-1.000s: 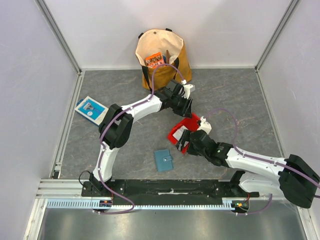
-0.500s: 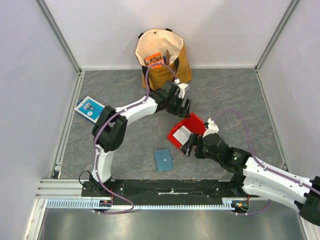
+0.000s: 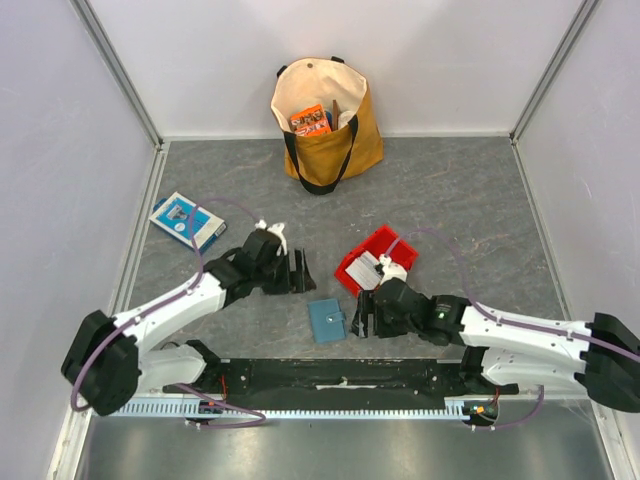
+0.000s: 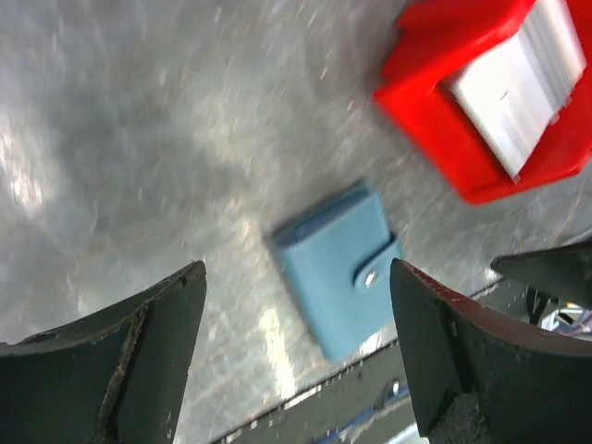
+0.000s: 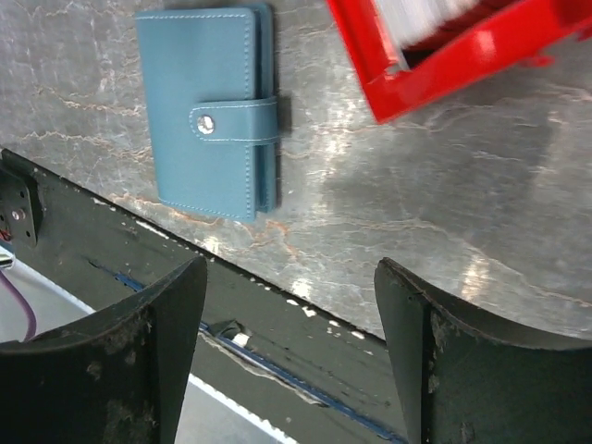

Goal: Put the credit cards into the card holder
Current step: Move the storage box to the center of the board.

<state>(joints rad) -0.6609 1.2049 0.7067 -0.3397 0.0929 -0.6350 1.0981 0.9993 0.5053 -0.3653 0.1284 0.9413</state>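
Observation:
The teal card holder (image 3: pixel 327 320) lies shut and flat on the grey table, its snap tab fastened (image 5: pixel 208 111) (image 4: pixel 338 268). White credit cards (image 3: pixel 366 268) stand stacked in the red bin (image 3: pixel 398 243), also showing in the wrist views (image 4: pixel 518 83) (image 5: pixel 421 14). My left gripper (image 3: pixel 299 272) hovers open just left of and behind the holder, with nothing between its fingers (image 4: pixel 298 270). My right gripper (image 3: pixel 362 318) is open and empty right beside the holder's right edge, over the table's near edge (image 5: pixel 291 268).
A tan tote bag (image 3: pixel 325 115) with packets stands at the back wall. A blue-and-white flat box (image 3: pixel 185 220) lies at the left. The black base rail (image 3: pixel 340 375) runs along the near edge. The red bin (image 5: pixel 444 55) sits just behind the right gripper.
The left arm swung from behind the red bin down to the left of the card holder, its jaws opening. The right gripper moved from the bin to the holder's right side.

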